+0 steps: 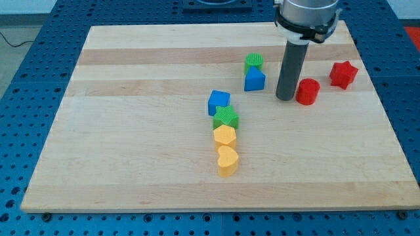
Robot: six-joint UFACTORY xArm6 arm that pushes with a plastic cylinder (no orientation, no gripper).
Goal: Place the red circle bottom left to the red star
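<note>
The red circle (307,91) sits on the wooden board at the view's right. The red star (343,75) lies to its upper right, a short gap away. My tip (285,98) stands on the board just left of the red circle, close to it or touching its left side; I cannot tell which. The rod rises straight up to the arm at the view's top.
A green circle (254,63) and a blue triangle (254,80) sit left of my tip. A blue block (219,101), a green star (226,118), a yellow hexagon (225,137) and a yellow heart (227,160) form a column mid-board. The board's right edge (387,111) is near.
</note>
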